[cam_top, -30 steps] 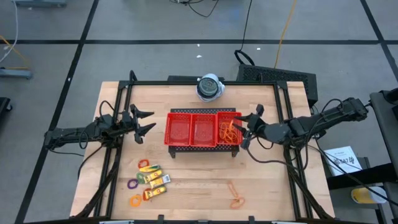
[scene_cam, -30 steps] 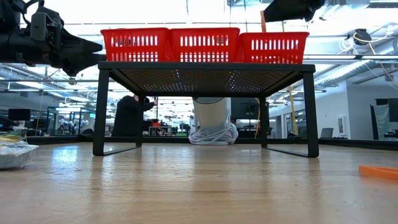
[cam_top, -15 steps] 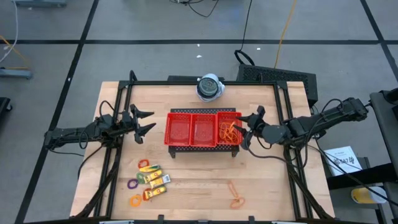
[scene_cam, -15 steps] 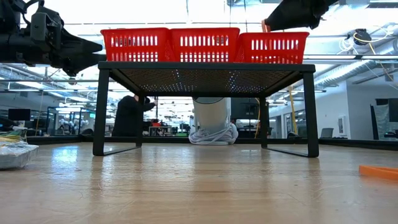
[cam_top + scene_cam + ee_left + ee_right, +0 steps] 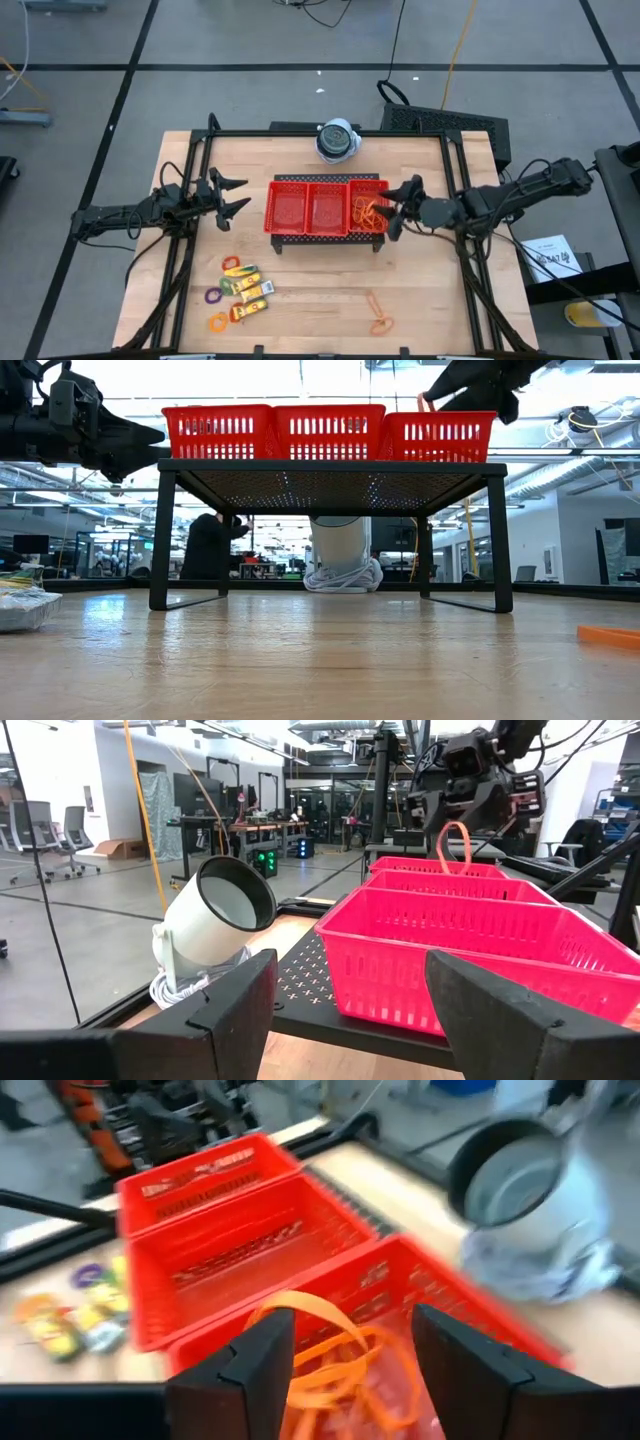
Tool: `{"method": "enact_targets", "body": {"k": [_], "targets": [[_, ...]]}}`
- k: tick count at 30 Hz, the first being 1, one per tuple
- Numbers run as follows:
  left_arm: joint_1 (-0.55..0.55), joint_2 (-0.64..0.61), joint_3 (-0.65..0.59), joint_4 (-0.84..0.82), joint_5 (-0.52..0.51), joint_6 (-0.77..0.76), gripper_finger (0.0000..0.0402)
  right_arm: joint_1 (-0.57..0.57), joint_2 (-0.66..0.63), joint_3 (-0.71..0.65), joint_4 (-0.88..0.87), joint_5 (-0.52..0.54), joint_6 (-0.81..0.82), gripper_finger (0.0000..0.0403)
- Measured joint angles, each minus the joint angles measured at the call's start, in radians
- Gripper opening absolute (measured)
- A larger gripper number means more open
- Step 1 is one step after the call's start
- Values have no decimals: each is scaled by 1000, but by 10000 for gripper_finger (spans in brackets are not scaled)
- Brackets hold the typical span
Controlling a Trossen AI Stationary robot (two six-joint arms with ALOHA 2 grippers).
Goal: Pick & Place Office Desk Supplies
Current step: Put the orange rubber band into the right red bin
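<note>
My right gripper [image 5: 392,205] hangs open over the right compartment of the red mesh tray [image 5: 325,180], just above a pile of orange rubber bands [image 5: 368,212]. One orange loop [image 5: 315,1302] sticks up from the pile between the fingers; it also shows in the left wrist view [image 5: 455,845]. My left gripper [image 5: 235,197] is open and empty, in the air left of the tray. Yellow packets and coloured rings [image 5: 240,288] lie on the table at the near left. Another orange band [image 5: 378,322] lies near the front edge. My right gripper stands with its fingers [image 5: 250,1365] on either side of the upright orange loop. I cannot tell whether a finger touches the loop. The loop's lower part rests in the pile in the tray's right compartment.
The tray sits on a black mesh stand [image 5: 330,470] raised on legs in the middle of the table. A round white-grey device [image 5: 338,140] stands behind it at the far edge. Black frame rails [image 5: 190,160] run along both table sides.
My right gripper has gone down and a little toward the table's left, closer over the tray's right compartment and the orange bands. My left arm has kept still.
</note>
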State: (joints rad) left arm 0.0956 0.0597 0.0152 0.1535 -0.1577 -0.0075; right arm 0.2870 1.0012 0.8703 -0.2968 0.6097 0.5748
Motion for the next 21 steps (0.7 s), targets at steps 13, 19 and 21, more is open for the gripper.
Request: {"method": "enact_targets", "body": {"k": [13, 19, 21], "targets": [[0, 0, 0, 0, 0, 0, 267, -18, 0, 0, -9, -6, -217, 208], [0, 0, 0, 0, 0, 0, 267, -17, 0, 0, -27, 77, -105, 197], [0, 0, 0, 0, 0, 0, 267, -17, 0, 0, -20, 25, -89, 195]]}}
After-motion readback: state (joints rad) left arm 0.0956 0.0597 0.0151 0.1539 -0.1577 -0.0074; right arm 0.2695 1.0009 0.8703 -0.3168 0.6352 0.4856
